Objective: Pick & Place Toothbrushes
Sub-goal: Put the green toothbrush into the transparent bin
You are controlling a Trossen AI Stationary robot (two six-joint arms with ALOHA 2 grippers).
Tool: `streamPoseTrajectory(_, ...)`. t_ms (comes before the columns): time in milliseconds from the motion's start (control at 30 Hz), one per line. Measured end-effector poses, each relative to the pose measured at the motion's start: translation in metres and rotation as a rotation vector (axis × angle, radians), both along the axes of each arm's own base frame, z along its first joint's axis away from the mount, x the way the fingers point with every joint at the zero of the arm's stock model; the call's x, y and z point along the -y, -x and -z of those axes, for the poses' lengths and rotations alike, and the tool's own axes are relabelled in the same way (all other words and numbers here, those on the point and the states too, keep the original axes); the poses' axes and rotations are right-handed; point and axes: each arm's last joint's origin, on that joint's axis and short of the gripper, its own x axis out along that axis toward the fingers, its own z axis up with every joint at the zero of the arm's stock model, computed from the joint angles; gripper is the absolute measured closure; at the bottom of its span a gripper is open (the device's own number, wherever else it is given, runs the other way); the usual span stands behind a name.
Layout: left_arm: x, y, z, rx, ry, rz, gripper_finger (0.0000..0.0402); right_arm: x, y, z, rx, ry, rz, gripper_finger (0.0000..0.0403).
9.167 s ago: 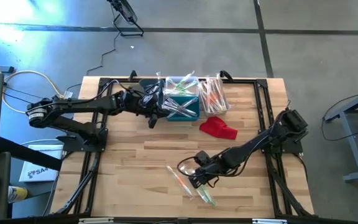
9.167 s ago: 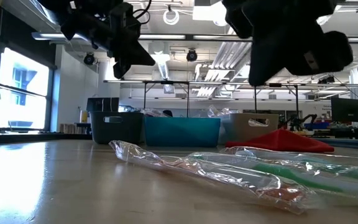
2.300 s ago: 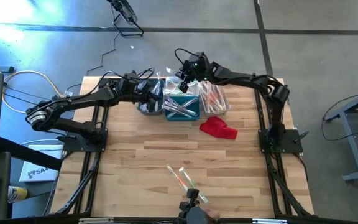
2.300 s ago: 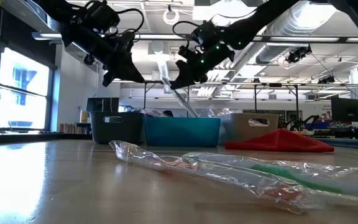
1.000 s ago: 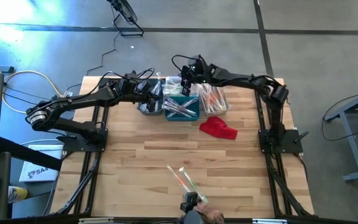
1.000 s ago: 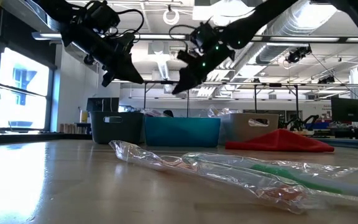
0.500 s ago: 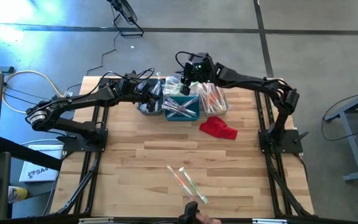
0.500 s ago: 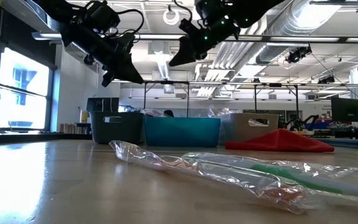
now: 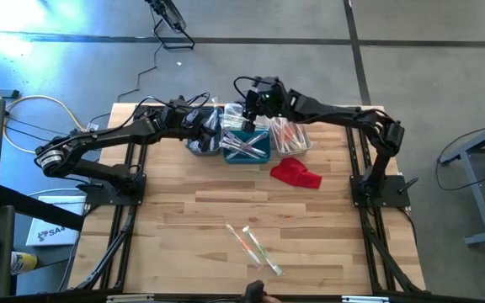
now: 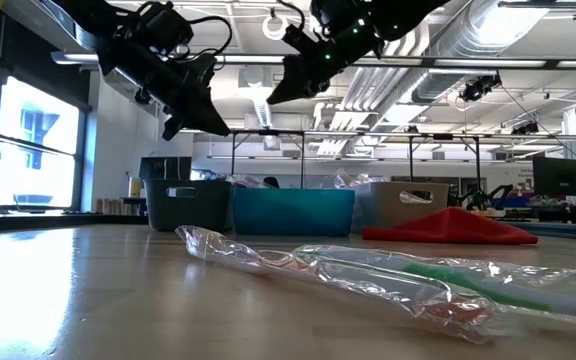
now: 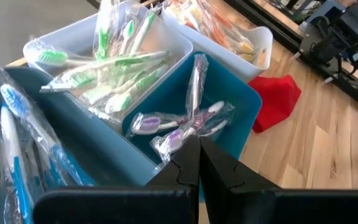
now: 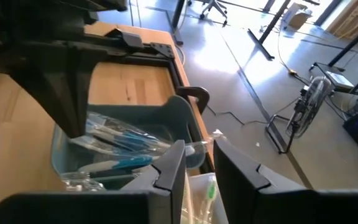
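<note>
- Could knock the right claw point(image 9: 251, 103), parted and empty above the teal bin point(image 9: 267, 155), against the left claw point(image 9: 211, 128), shut on nothing just beside it.
- Might snag heaped wrappers in the bins when pulling away and spill brushes.
- May lift two of the loose toothbrushes point(image 9: 254, 247) at once; lying side by side near the front edge of the surface point(image 9: 183, 210), well apart from the bins.
- Could pinch only slippery wrapper and drop the brush midway.
- Risks brushing the red cloth point(image 9: 295, 174), lying between bins and loose brushes, if travelling low.
</note>
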Motion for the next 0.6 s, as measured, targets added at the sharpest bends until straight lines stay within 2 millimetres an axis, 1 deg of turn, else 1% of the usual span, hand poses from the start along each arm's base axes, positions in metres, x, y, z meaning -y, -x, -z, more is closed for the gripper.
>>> streamPoseTrajectory(300, 0.001, 0.002, 0.005, -0.047, 0.030, 0.000, 0.0402, -0.017, -0.007, 0.001, -0.005, -0.006, -0.043, 0.0341)
streamPoseTrajectory(600, 0.002, 0.002, 0.005, -0.050, 0.032, 0.000, 0.0402, -0.037, -0.015, 0.001, 0.022, -0.100, -0.046, 0.0360)
